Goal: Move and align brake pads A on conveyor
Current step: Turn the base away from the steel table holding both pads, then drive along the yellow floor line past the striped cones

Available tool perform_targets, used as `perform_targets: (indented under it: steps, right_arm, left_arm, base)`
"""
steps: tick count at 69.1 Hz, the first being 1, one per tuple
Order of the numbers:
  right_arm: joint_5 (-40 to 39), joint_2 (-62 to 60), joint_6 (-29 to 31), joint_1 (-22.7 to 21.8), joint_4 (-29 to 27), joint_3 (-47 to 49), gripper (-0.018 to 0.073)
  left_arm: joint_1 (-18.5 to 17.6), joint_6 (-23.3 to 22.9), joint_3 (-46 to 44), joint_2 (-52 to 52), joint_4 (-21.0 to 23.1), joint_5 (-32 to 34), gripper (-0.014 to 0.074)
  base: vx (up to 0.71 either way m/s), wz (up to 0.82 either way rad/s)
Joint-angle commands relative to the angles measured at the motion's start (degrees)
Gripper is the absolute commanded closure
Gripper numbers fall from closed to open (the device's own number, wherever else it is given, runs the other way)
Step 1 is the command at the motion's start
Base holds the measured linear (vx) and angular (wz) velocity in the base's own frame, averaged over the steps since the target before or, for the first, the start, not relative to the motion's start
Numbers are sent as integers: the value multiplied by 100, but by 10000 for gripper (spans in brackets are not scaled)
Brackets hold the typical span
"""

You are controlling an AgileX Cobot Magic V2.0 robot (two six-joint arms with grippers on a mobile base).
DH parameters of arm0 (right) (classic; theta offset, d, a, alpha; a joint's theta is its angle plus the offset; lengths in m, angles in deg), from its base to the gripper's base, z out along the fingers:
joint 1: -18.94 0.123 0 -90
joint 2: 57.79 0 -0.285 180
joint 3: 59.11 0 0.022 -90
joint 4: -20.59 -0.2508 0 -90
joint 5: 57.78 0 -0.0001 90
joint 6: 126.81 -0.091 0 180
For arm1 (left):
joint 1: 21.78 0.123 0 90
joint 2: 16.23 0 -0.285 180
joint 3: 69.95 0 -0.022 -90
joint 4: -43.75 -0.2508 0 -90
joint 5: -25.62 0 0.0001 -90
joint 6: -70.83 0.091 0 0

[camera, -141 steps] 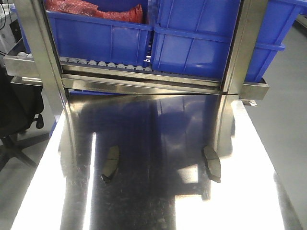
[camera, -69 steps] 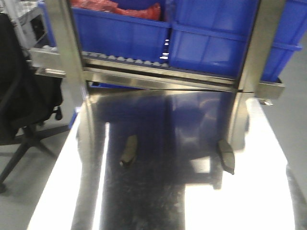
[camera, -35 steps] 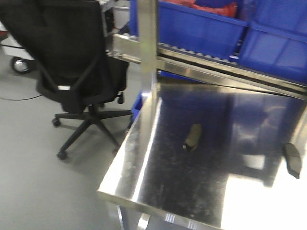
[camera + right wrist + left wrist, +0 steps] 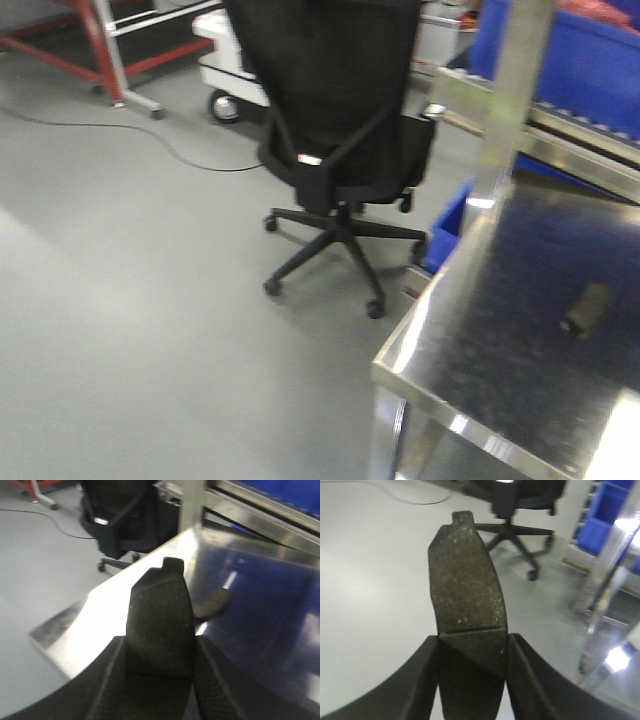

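The left gripper has its two black fingers pinched on the near end of a grey-brown, slightly curved oblong brake pad. The pad sticks out away from the wrist, with its thin cross groove just past the fingertips. It hangs over the bare grey floor, off to the side of the table. The right gripper grips a second pad of the same kind in the same way, holding it above the shiny steel tabletop near the table's corner. A third pad lies flat on that tabletop just beyond the held one; the front view shows this third pad near the right edge of the picture. A black office chair on a wheeled base stands on the floor beside the table, and blue plastic bins sit at the table's far side.
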State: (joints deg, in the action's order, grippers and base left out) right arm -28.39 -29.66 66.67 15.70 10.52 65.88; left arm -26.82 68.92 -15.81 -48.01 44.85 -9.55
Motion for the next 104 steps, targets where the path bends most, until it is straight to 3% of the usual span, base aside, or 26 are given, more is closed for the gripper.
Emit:
perform_targets:
  steps: [1,104]
  right_arm:
    - [-514,31,8,-29,-53,178,480]
    - [-514,31,8,-29,-53,178,480]
  left_arm:
    - [-39,-21,-172,-30,38,515,496]
    - [-39,-21,-172,-30,38,515,496]
  base:
    - [-6,71]
    - [10,61]
